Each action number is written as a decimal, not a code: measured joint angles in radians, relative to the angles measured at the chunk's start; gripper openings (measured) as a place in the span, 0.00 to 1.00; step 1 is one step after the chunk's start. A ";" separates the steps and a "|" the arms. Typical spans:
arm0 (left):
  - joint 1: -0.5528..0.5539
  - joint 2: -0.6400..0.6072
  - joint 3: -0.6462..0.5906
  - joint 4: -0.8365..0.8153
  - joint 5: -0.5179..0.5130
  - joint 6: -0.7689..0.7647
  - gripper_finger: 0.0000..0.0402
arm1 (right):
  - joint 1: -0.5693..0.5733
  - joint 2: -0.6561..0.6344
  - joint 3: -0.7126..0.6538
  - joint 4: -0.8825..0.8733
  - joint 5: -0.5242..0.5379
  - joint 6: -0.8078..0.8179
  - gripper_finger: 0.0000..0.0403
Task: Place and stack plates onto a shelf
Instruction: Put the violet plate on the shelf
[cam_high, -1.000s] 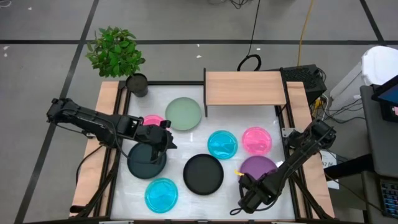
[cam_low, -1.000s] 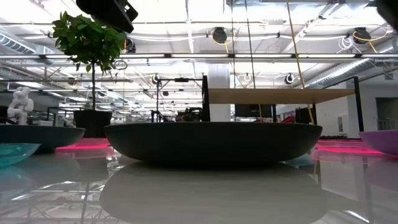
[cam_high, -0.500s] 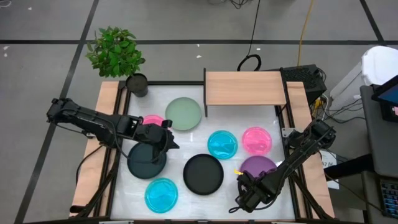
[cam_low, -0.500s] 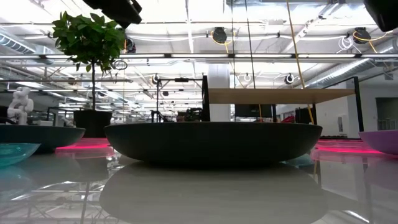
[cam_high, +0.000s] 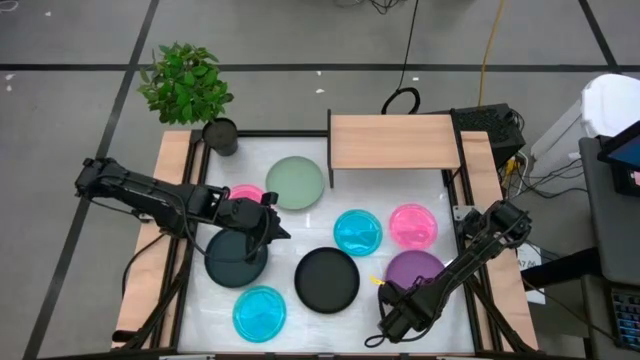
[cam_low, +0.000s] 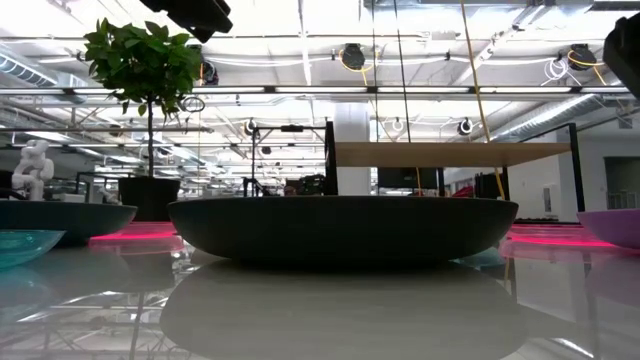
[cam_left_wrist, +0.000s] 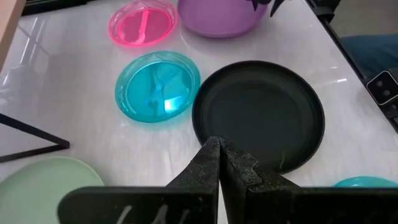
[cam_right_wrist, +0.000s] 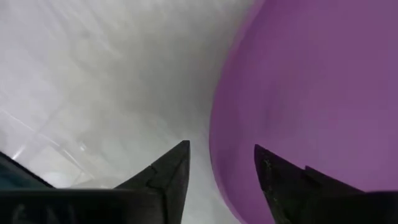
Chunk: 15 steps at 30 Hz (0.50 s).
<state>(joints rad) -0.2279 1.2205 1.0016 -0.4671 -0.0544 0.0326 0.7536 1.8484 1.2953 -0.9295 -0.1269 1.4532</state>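
Several plates rest on the white table: pale green (cam_high: 295, 183), pink (cam_high: 243, 193), dark (cam_high: 236, 258), cyan (cam_high: 259, 310), black (cam_high: 327, 279), cyan (cam_high: 357, 231), pink (cam_high: 412, 224) and purple (cam_high: 417, 268). The light-wood shelf (cam_high: 393, 142) stands at the far edge with nothing on it. My right gripper (cam_right_wrist: 221, 165) is open, low at the purple plate's near-left rim (cam_right_wrist: 214, 149), one finger on each side of it. My left gripper (cam_high: 272, 228) is shut and hovers between the dark plate and the black plate (cam_left_wrist: 258, 115), holding nothing.
A potted plant (cam_high: 186, 82) with its dark pot (cam_high: 220, 135) stands at the far left corner. Wooden rails (cam_high: 155, 230) run along the table's left and right sides. Bare tabletop lies in front of the shelf (cam_high: 395, 190).
My right gripper has come down and shifted a little toward the table's near-left, beside the purple plate. The plates have stayed where they were.
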 joint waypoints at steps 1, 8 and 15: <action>0.000 0.000 0.000 0.000 0.000 0.002 0.01 | 0.000 0.000 0.000 0.000 0.003 0.000 0.36; 0.000 0.000 0.000 0.000 0.000 0.011 0.01 | 0.000 0.000 0.000 -0.003 0.023 -0.005 0.19; 0.000 0.000 0.000 -0.003 0.000 0.016 0.01 | 0.000 0.000 0.000 -0.011 0.051 -0.046 0.02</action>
<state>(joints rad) -0.2279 1.2205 1.0016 -0.4704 -0.0547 0.0483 0.7540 1.8484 1.2957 -0.9404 -0.0754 1.4071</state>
